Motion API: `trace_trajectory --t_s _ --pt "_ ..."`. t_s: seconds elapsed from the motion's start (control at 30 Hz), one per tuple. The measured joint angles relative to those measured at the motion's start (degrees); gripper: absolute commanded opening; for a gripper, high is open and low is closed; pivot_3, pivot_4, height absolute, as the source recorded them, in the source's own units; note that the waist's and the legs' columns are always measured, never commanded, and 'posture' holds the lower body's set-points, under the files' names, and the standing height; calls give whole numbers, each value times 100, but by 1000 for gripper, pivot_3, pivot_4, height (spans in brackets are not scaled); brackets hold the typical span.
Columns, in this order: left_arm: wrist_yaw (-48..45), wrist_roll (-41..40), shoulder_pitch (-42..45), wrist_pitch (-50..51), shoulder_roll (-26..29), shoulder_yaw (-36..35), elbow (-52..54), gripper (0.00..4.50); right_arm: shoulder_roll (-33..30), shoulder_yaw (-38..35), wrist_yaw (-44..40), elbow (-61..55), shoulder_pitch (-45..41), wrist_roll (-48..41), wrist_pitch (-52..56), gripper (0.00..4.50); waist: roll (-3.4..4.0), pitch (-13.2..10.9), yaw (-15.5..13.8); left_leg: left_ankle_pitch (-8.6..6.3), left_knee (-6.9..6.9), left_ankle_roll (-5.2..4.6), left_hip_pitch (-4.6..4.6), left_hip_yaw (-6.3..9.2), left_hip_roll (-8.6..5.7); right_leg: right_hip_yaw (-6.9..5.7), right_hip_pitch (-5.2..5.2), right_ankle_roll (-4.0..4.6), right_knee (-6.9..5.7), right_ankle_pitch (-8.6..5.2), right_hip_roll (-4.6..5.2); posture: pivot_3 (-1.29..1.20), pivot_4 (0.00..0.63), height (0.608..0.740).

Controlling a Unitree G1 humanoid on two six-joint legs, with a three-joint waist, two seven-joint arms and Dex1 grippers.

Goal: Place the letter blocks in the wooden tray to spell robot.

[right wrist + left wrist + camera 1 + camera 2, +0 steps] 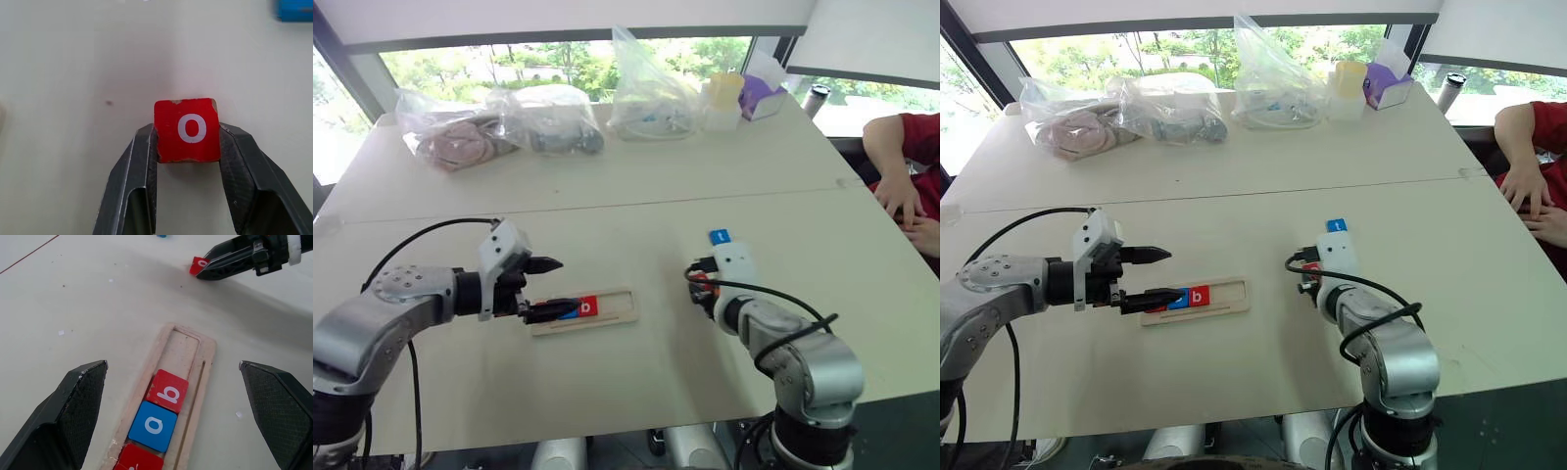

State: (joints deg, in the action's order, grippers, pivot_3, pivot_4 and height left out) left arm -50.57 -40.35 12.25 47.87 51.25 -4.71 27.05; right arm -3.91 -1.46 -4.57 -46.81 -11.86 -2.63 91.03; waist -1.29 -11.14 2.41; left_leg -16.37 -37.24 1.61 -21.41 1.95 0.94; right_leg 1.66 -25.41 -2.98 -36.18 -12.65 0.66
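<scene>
The wooden tray lies on the table in front of me. Its slot holds a red "b" block, a blue "o" block and another red block in a row. The far end of the slot is bare. My left gripper hangs open over the tray's left end with nothing between its fingers. To the right of the tray, my right gripper is shut on a red "o" block just above the tabletop. A blue "t" block lies on the table just beyond it.
Several clear plastic bags line the far side of the table, beside a yellow cup and a purple box. A person in a red sleeve sits at the right edge, both hands in the lap.
</scene>
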Motion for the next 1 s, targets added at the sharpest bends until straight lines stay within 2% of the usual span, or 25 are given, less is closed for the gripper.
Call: trace_trajectory --t_s 0.1,0.3,0.33,0.47,0.57,0.67,0.73,0.8,0.83,0.93,1.0 --pt "-59 100 111 -35 -31 154 -107 4500 295 -65 241 -309 359 105 101 1145 0 0 10 0 7 0 0 -1 0 0 -2 -3 2 -2 0 0 150 740" --pt "-160 245 253 -143 -134 386 -173 4500 541 -34 387 -373 431 132 102 4112 -2 2 20 0 4 0 5 -3 1 1 2 -1 3 -2 2 0 150 740" --pt "-172 257 253 -150 -135 386 -186 4500 523 -7 385 -374 428 126 102 4473 -3 2 15 0 3 0 5 -2 1 0 3 -1 3 -2 2 0 150 740" --pt "-233 283 248 -184 -106 385 -218 4500 108 -37 249 -379 356 95 109 4473 -3 2 11 1 -2 1 -1 -6 -3 0 4 -2 10 -2 13 0 150 740" --pt "-470 235 158 -178 148 347 -213 4500 -1282 -399 -430 -488 -7 -213 84 4473 -1 -2 17 0 -2 1 -2 -16 -14 2 3 -6 13 -4 24 0 150 740" --pt "-830 83 107 -152 449 293 -171 4500 -2175 -1009 -1542 -429 -204 -802 -414 4473 -5 0 17 0 9 -1 1 -7 -8 0 3 -6 14 -5 7 0 150 740" --pt "-1136 -92 101 -86 672 225 -58 4500 -2781 -1256 -2816 -179 10 -1485 -1321 4473 -6 -1 15 -3 17 -6 5 -2 1 -5 3 -5 13 -7 -6 0 150 740" --pt "-1418 -225 88 -59 917 181 128 4500 -3551 -1308 -4289 449 543 -1875 -2688 4473 -6 -3 -2 -6 19 -11 5 3 2 -13 7 -7 12 -16 -5 0 150 740" --pt "-1553 -285 90 -52 1049 171 219 4500 -3942 -1268 -5127 1091 750 -1916 -3700 4473 -5 -4 4 -7 14 -12 4 -3 1 -12 8 -6 14 -17 -2 0 150 740" --pt "-1708 -414 64 -42 1200 101 421 4500 -4586 -831 -6458 2697 798 -1574 -5896 4473 -7 -6 32 -7 1 -12 9 -26 -2 1 13 -7 18 -16 6 0 150 740" --pt "-1728 -476 -46 -22 1258 30 507 4500 -4664 -446 -6896 3587 541 -1301 -6917 4473 -11 -9 68 -6 -10 -12 12 -29 0 4 14 -6 12 -15 4 0 150 740"
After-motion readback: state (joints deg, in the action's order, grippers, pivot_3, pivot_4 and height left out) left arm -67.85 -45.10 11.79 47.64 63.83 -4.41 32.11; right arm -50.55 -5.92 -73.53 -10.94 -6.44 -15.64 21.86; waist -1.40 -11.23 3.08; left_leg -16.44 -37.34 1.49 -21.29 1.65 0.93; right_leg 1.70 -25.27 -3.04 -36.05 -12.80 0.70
